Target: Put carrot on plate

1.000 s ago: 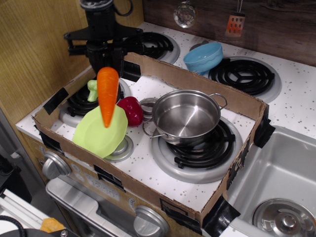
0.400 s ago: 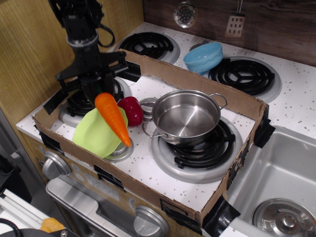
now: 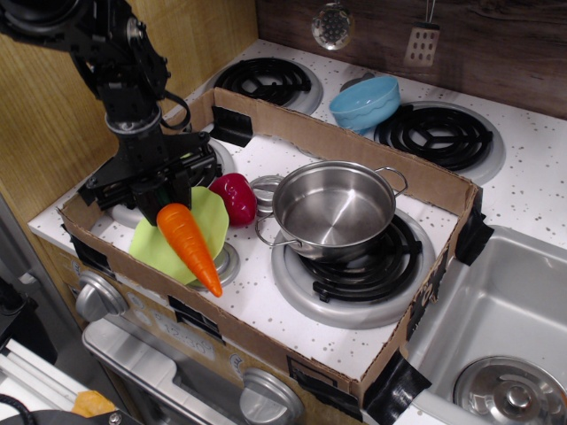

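A: Carrot (image 3: 189,246) — where, and pointing which way?

B: Over the lime-green plate (image 3: 168,235), at the front left of the surface (image 3: 266,305) inside the cardboard walls (image 3: 354,146). Long axis tilted on a diagonal: thick end up and to the left, under the gripper (image 3: 164,197); narrow tip down and to the right, reaching past the plate's right rim toward the small burner ring (image 3: 226,263).

A: Gripper state?

B: Clamped on the carrot at its thick end. Stem hidden between the black fingers.

A: Touching the plate?

B: Hard to tell. Overlaps the plate's right half, tip close to the speckled top; contact not clear from this angle.

A: Plate itself?

B: Tilted, leaning against the left burner (image 3: 133,208), far edge raised.

A: Nearby?

B: Dark red pepper toy (image 3: 236,196) just right of the plate, then the steel pot (image 3: 333,210) on the big coil. Light blue bowl (image 3: 365,102) outside the cardboard, at the back.
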`<state>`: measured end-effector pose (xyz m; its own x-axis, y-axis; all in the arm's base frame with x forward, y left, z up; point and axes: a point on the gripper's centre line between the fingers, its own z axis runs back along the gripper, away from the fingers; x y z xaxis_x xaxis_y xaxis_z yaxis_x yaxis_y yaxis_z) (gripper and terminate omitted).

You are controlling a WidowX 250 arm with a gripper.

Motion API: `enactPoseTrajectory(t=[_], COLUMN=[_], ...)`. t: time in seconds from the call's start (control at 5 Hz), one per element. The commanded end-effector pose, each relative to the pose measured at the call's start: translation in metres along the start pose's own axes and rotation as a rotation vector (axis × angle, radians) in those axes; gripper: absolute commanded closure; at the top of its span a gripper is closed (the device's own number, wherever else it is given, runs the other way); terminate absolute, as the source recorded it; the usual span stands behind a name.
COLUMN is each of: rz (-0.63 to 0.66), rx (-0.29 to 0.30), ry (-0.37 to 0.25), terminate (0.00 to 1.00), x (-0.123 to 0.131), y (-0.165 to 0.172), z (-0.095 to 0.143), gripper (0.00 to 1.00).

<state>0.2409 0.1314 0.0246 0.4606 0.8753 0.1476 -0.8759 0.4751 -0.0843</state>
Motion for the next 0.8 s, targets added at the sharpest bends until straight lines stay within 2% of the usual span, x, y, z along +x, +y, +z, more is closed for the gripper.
enactPoseTrajectory(t=[0.0,0.2,0.4,0.6], rz=[-0.119,-0.156,-0.16,-0.157], rx=[-0.015,0.103,0.215,0.278], ry=[-0.108,-0.096,-0.152,-0.184], terminate=[0.0,0.0,0.0,1.0], x=[-0.004,-0.015,-0.026,-0.035], y=[-0.01,-0.033,-0.063,-0.087], z=[0.034,0.053,0.09,0.118], gripper=[0.0,0.0,0.0,0.0])
